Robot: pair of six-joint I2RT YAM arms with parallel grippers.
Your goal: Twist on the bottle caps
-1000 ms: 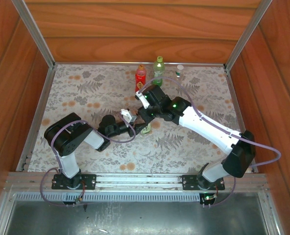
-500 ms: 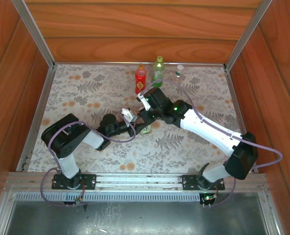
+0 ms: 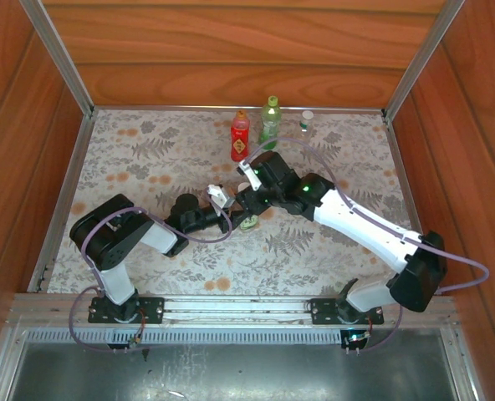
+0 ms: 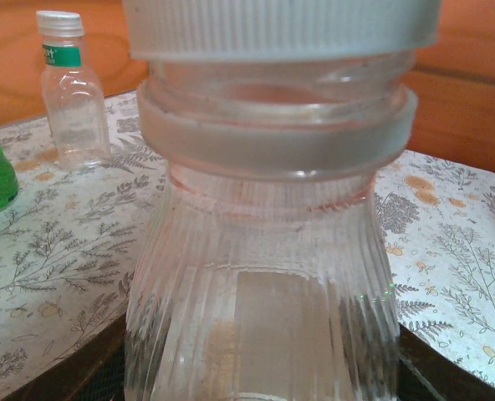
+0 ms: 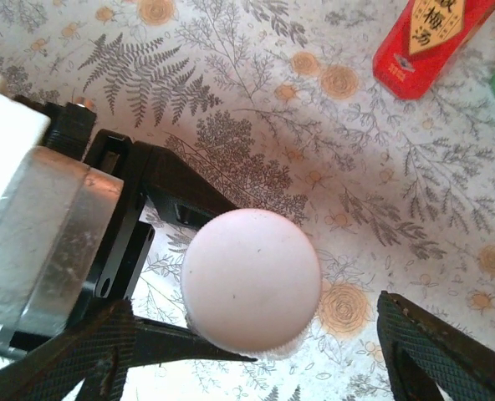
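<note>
So the left gripper [image 3: 233, 220] is clamped round the clear bottle [image 4: 264, 292], upright mid-table, white cap [image 5: 250, 282] sitting on its neck; the right gripper [image 5: 252, 355] hangs straight above it, jaws spread either side of the cap, gripping nothing

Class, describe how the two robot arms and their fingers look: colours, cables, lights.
Both the left arm and right arm have white links, black joints and looping lilac cables. A green light glows on the right one. Its fingers are black, cross-hatched.
</note>
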